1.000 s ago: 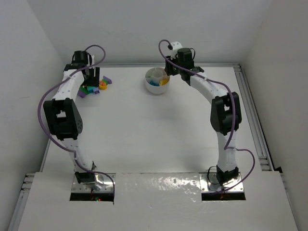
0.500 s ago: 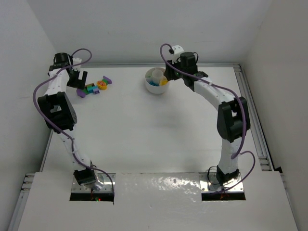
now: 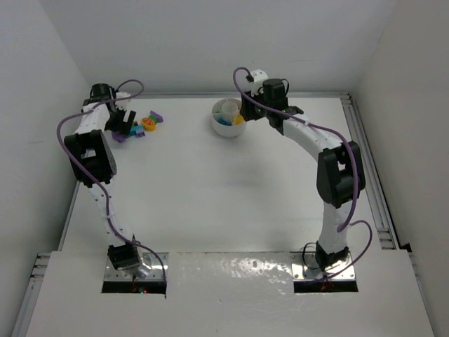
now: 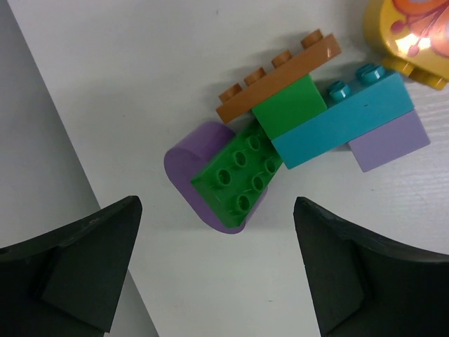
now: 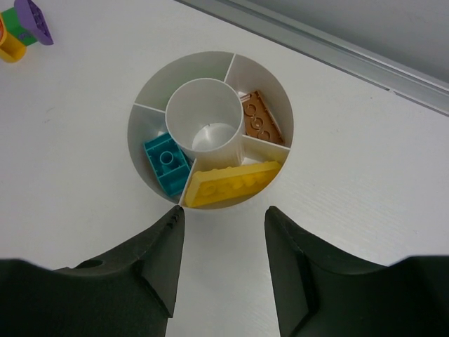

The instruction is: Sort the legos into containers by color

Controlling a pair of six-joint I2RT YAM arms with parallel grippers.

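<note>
Your left gripper (image 4: 217, 210) swung out toward the side wall and has come back over the loose legos (image 3: 138, 125) within the last second; its jaws stand wide apart with nothing between them, straddling a green studded brick (image 4: 242, 175) that sits on a curved purple piece (image 4: 184, 158). That pair touches a cluster of an orange plate (image 4: 280, 70), a green block (image 4: 289, 105), a teal brick (image 4: 344, 119) and a lilac block (image 4: 389, 140), with a yellow piece (image 4: 414, 35) just beside them at the corner of the view. From above the cluster looks unshifted, so nothing on this side has been sorted in that interval; I judge you are lining up a fresh pick, and the green-on-purple pair will probably need parting, since two colours are joined.

Your right gripper (image 5: 224, 217) has shifted a little at the edge of the white divided dish (image 5: 161, 88) while its jaws eased apart; they are parted now and hold nothing. The dish holds a teal lego (image 5: 167, 163) in the left wedge, a yellow lego (image 5: 235, 184) in the near wedge and an orange lego (image 5: 261, 121) in the right wedge, all around the centre cup (image 5: 208, 116); the yellow one seems to lie across its wedge, though I cannot tell whether it rests on the walls. The dish (image 3: 226, 134) stands well apart from the pile; three colours are placed and, by my reckoning, most of the sorting remains.
</note>
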